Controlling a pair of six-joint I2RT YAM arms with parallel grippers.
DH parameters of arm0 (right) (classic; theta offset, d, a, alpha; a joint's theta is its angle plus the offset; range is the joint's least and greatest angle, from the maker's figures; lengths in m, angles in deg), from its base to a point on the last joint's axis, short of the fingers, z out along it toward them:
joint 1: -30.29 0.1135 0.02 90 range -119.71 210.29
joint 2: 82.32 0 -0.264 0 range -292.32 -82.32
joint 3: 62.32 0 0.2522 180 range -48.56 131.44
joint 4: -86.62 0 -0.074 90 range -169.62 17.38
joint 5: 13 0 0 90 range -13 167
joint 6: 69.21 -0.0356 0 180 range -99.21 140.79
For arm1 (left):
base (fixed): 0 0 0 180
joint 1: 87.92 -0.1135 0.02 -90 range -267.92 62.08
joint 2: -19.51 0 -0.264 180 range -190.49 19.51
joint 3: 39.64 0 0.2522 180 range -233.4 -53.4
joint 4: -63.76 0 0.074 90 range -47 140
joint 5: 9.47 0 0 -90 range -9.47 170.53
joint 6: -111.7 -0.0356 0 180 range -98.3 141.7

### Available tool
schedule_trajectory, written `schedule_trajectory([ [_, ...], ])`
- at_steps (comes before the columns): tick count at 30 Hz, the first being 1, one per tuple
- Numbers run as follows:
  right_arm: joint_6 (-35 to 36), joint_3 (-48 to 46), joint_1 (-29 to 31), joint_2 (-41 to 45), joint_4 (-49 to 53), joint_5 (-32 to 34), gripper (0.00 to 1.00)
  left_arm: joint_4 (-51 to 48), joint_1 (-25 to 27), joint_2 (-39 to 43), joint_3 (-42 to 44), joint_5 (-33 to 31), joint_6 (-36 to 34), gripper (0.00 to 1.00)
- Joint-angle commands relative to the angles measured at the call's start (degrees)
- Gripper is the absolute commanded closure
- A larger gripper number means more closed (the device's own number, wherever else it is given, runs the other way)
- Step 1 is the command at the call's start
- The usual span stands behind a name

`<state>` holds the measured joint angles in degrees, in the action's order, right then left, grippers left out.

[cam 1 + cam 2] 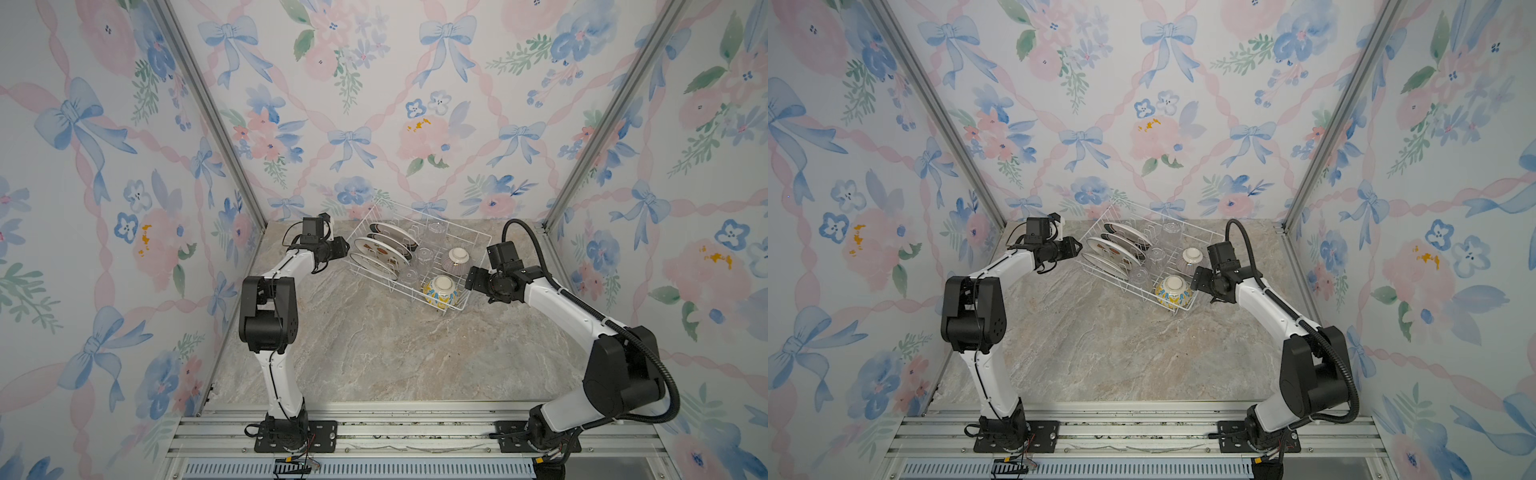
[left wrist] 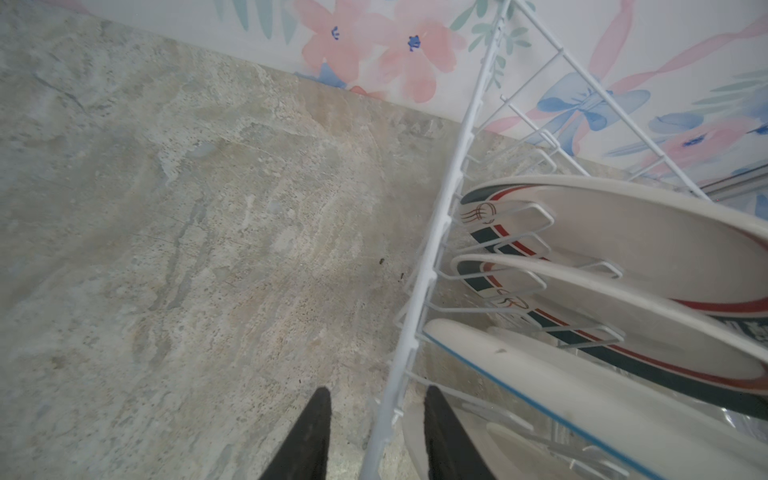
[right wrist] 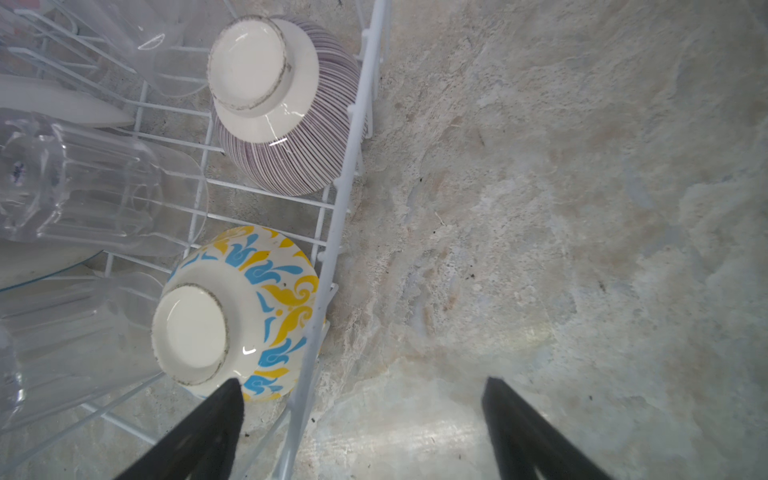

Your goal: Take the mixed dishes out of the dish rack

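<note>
Nothing is unloaded yet: plates [image 1: 380,250], cups [image 1: 424,252] and bowls [image 1: 442,286] all sit in the rack [image 2: 458,166] on the desk [image 1: 374,353], the left pincer [image 2: 377,390] narrow astride its rim and not gripping, the right pincer [image 3: 365,384] wide astride the opposite rim.

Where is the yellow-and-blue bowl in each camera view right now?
Top view: yellow-and-blue bowl, nearest dish, right of centre.
Top view: same spot.
Left wrist: not in it.
Right wrist: upside down against the rim of the rack.
Shared landmark: purple-striped bowl beside it.
</note>
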<state>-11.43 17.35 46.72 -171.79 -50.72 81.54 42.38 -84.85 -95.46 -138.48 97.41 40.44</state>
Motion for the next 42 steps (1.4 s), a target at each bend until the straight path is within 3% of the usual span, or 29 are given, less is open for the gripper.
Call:
schedule_trajectory([
  [1,0.15,2.82,-0.70,-2.75,-1.01,0.58,0.15,-1.33,1.28,-1.20,-3.01,-3.09,-1.56,0.65],
  [6,0.30,5.63,-0.73,-7.22,-0.95,1.57,0.38,-1.52,2.67,-2.04,-3.82,-4.10,-2.32,0.74],
  [9,1.06,7.13,-0.79,-9.31,-0.70,2.18,0.44,-2.00,3.76,-2.67,-3.87,-5.91,-3.92,0.75],
  [12,2.36,8.75,-0.82,-11.32,-0.10,2.45,0.58,-2.79,4.69,-3.52,-3.95,-7.65,-4.94,0.77],
  [16,3.36,9.92,-0.87,-13.22,0.41,3.01,0.60,-3.24,5.50,-3.46,-2.72,-8.30,-4.94,0.92],
  [21,4.06,10.44,-0.96,-14.58,0.01,2.94,0.64,-3.21,7.39,-0.29,1.98,-12.49,-4.65,1.00],
  [26,4.29,9.62,-1.13,-14.26,-0.33,2.43,0.73,-3.20,8.13,5.54,10.28,-14.38,-2.52,1.00],
  [32,4.72,7.93,-1.13,-12.24,-0.65,1.90,0.75,-3.20,10.26,14.72,20.96,-17.90,-2.07,1.00],
  [42,5.69,1.01,-1.13,-5.99,-2.05,-1.77,0.72,-3.17,14.10,34.17,38.19,-19.33,3.26,1.00],
])
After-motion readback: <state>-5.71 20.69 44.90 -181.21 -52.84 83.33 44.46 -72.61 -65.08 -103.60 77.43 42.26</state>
